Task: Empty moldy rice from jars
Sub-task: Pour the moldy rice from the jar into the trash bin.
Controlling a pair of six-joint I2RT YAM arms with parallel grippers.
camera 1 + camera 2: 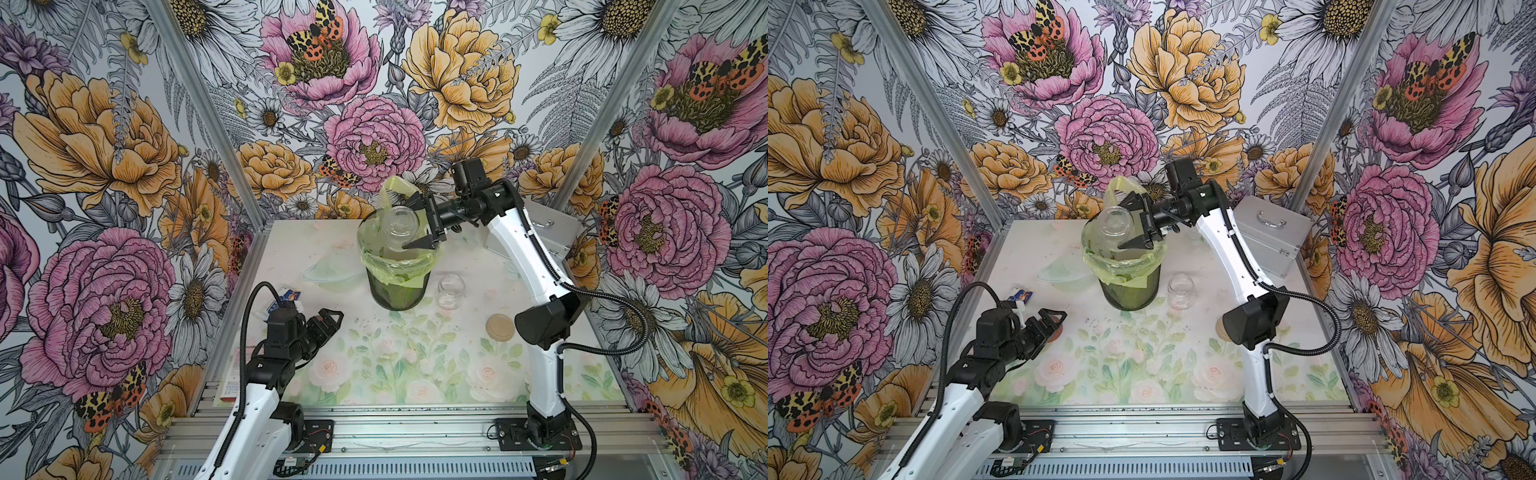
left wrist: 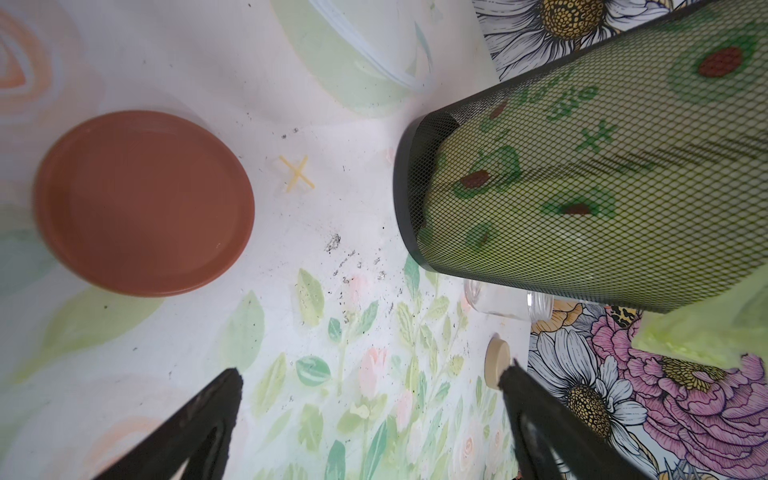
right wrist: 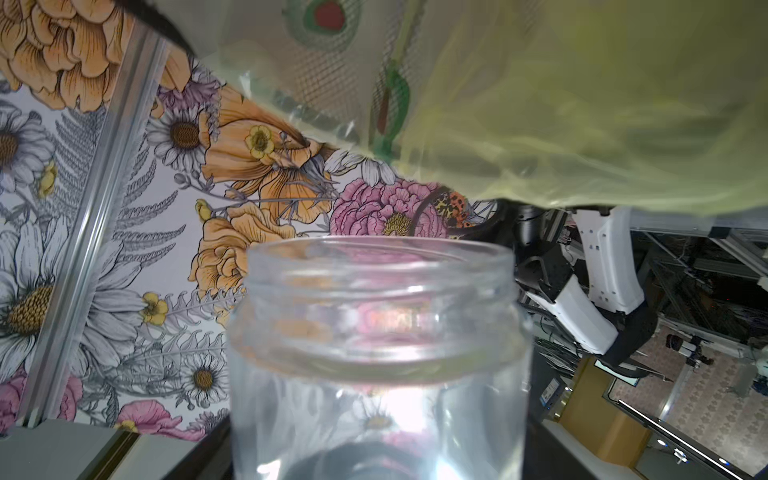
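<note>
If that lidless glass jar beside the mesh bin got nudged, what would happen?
The standing jar looks empty, so probably light and easily shoved. Smooth clear glass: likely slippery, breakable. Round sides: once tipped, it might roll.

The raised jar (image 1: 398, 226) is clear, colourless glass; the standing jar (image 1: 451, 291) likewise; the bin (image 1: 395, 297) is black mesh, its bag (image 1: 375, 261) translucent yellow-green, printed with dark green and red blotches; the copper-orange lid (image 2: 143, 203) is plain; the beige lid (image 1: 500, 326) too; the tabletop (image 1: 415, 374) is white with pale pink roses and green leaves; the walls (image 1: 104, 166) carry pink, orange and white flowers.
</note>
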